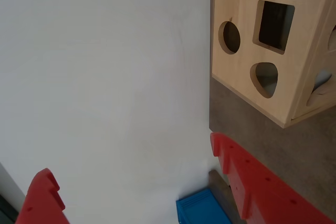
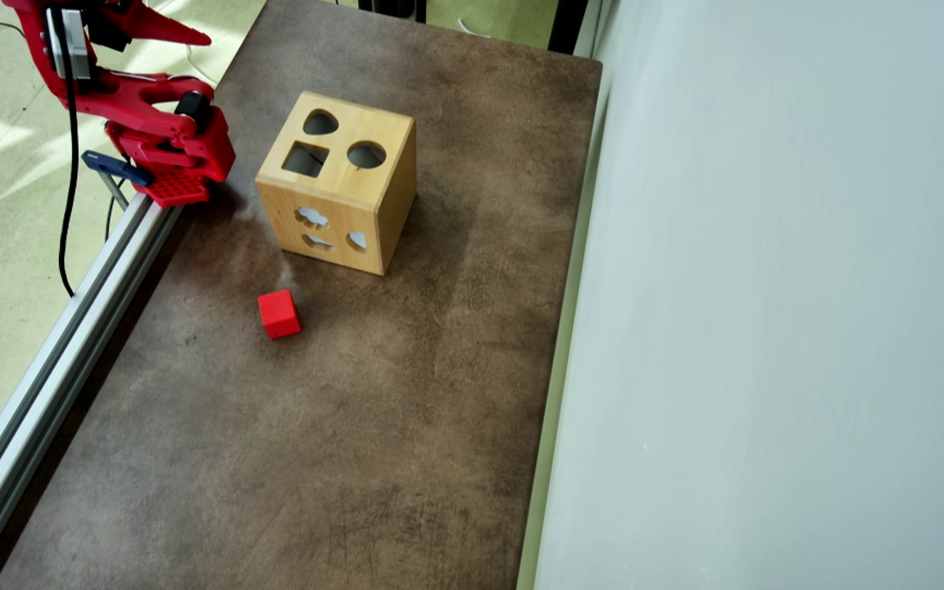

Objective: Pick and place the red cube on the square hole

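The red cube (image 2: 279, 314) lies on the brown table (image 2: 374, 459) in the overhead view, just in front of the wooden shape-sorter box (image 2: 374, 197). The box's top face has a square hole (image 2: 306, 159) beside a round hole and a rounded-triangle hole. My gripper (image 2: 181, 29) is raised at the table's far left corner, well away from the cube. In the wrist view the gripper (image 1: 129, 158) is open and empty, its red fingers wide apart. That view shows the box (image 1: 241, 93) and square hole (image 1: 274, 26) at upper right. The cube is out of the wrist view.
A white wall (image 2: 767, 328) runs along the table's right side and fills most of the wrist view (image 1: 105, 77). An aluminium rail (image 2: 70, 328) lines the left edge. A blue clamp (image 2: 115, 168) sits by the arm's base and a different blue object shows in the wrist view (image 1: 202, 208).
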You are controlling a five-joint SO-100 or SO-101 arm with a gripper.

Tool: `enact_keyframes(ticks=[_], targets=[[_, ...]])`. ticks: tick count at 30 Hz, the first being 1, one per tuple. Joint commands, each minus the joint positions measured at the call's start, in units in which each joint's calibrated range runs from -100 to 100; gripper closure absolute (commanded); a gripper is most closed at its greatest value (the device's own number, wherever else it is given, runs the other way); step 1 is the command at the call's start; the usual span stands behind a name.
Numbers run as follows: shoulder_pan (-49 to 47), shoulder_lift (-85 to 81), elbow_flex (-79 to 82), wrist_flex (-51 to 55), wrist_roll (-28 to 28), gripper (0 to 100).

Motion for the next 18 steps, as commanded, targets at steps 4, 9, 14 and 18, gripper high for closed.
enact_keyframes(ticks=[4,9,14,18], targets=[[-0.2,-13.0,8.3,0.6,0.4,94],[-0.2,-13.0,8.3,0.6,0.4,94],[-0.2,-13.0,8.3,0.6,0.4,94],[-0.3,-13.0,8.3,0.6,0.2,94]])
